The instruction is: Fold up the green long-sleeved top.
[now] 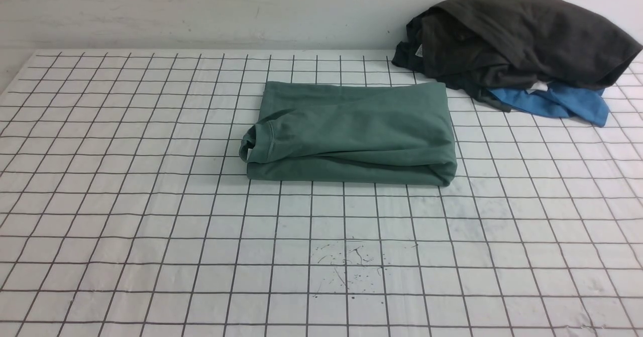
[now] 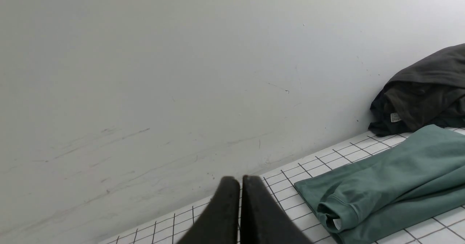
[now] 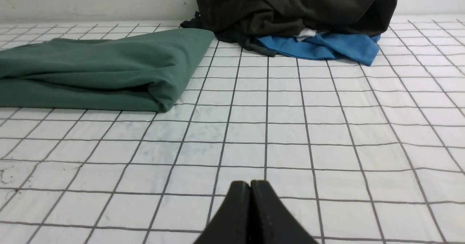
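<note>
Left gripper: two matte black fingers, broad at the base, tapering to rounded tips; right gripper: the same plain black wedge shape, unmarked.

A flat table covered in white cloth with a dark grid carries the folded muted-green cotton long-sleeved top at its centre. At two o'clock, a heaped charcoal-black garment lies over a bright blue garment.
</note>
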`<action>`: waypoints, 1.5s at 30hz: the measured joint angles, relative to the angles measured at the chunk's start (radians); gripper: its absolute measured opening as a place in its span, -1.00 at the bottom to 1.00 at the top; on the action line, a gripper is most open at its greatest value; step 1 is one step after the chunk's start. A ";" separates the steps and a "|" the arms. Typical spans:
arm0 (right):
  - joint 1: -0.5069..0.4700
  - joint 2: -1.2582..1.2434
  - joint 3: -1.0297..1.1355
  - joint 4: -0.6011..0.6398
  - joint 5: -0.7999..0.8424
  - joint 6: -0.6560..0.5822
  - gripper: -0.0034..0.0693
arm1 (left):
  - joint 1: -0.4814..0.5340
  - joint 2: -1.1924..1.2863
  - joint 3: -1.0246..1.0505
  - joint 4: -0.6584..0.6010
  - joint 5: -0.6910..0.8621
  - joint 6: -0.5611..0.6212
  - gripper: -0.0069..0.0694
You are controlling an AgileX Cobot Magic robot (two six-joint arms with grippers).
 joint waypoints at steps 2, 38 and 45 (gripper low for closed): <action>0.000 0.000 0.000 -0.022 0.000 0.000 -0.94 | 0.000 0.000 0.000 0.000 0.000 0.000 -0.84; 0.000 0.000 0.000 -0.052 0.000 0.000 -0.94 | 0.127 -0.050 0.333 -0.070 0.160 -0.234 -0.84; 0.000 0.000 0.000 -0.052 0.000 0.000 -0.94 | 0.127 -0.050 0.333 -0.070 0.154 -0.233 -0.84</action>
